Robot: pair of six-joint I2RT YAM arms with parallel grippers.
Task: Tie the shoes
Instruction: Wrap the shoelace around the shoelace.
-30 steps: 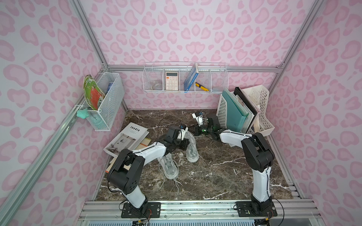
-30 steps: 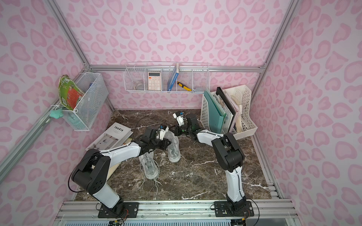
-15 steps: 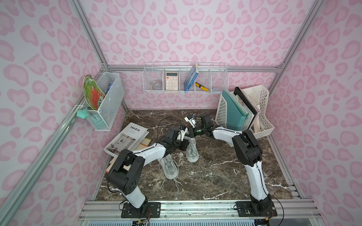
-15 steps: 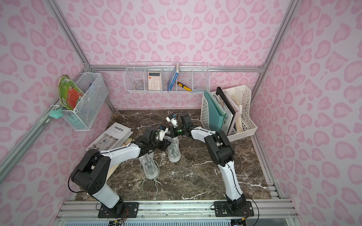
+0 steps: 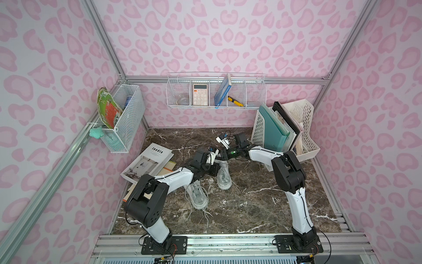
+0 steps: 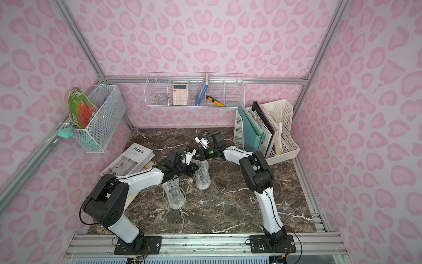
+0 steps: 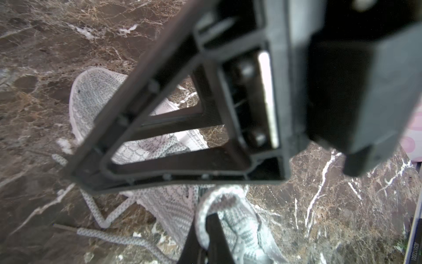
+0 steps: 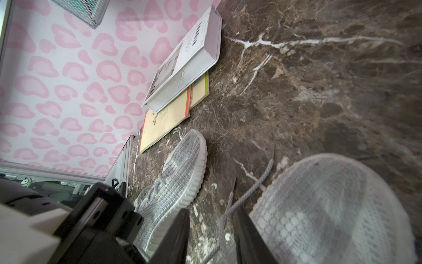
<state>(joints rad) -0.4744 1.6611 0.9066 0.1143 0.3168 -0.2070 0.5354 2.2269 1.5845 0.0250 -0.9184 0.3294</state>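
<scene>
Early days I reckon — near shoe [image 5: 197, 196] on table [image 5: 262, 205], laces [image 5: 189, 211] sprawled loose, no bow. Over far shoe [image 5: 223, 177]: left gripper [image 7: 211, 220] clamped shut, can't tell on what; right gripper [image 8: 212, 219] parted, lace [image 8: 229, 206] lying between, ungripped. Both knots left, I'd say.

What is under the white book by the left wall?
Two thin cream booklets stick out from under the book: an orange-edged booklet and a green-edged booklet. The book hides part of both; anything further beneath cannot be seen.
</scene>
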